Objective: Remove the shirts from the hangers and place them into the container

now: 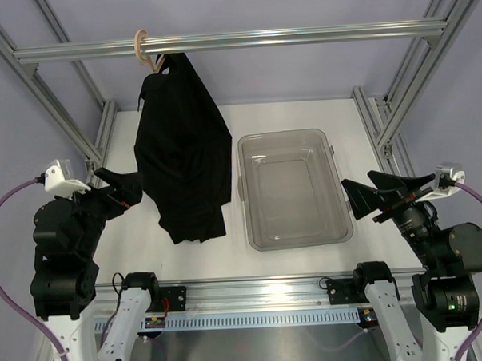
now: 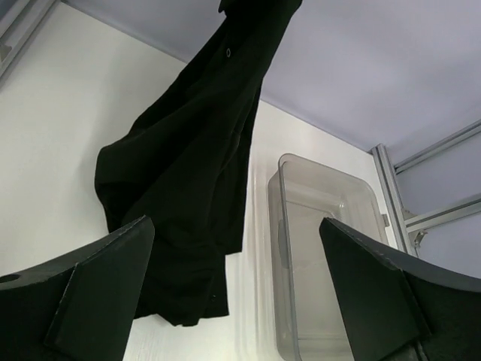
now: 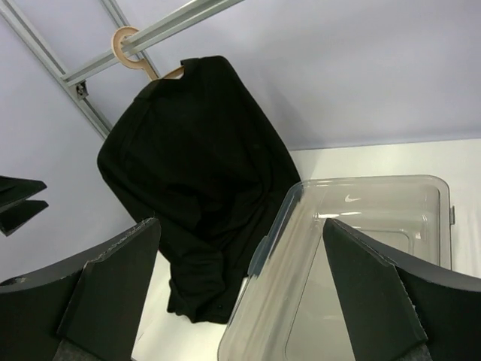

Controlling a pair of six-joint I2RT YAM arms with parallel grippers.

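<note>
Black shirt (image 1: 184,155) hangs on hanger (image 1: 145,50), ahead of our left gripper (image 1: 123,188); right gripper (image 1: 380,193) faces bin (image 1: 329,157); both released, awaiting unhooking.

Even, bright overhead light fills my three views, with only soft, faint shadows on the white table (image 1: 302,114). The black shirt (image 1: 184,151) reads as a near-featureless dark mass. Small glints mark the clear container (image 3: 353,199). In both wrist views the near fingers (image 2: 98,293) look slightly soft.
</note>
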